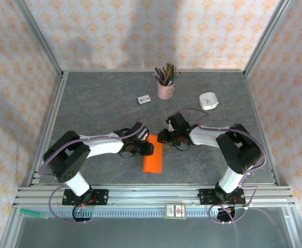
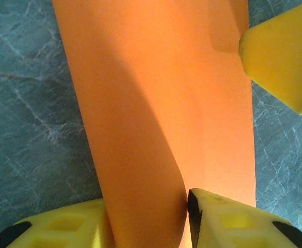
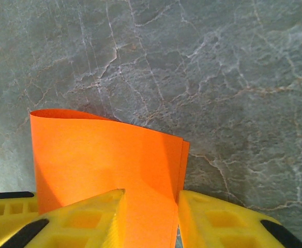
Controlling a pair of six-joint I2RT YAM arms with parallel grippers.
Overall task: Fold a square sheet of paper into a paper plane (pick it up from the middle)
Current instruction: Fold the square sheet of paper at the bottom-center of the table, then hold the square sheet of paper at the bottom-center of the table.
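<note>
Folded orange paper is plain; white card print illegible

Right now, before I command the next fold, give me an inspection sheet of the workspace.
Surface: grey marbled table, flat.
Job's things: orange paper doubled over into a long strip, lying between the arms; not yet a plane.
Clutter: pink pencil cup, small white card, small white container, all at the far side, apart from the paper.
Grippers: left gripper and right gripper, each with its jaws part open astride the folded paper.
Cables: purple cables looped along both arms, off the paper.
Surroundings: patterned walls, aluminium frame.
</note>
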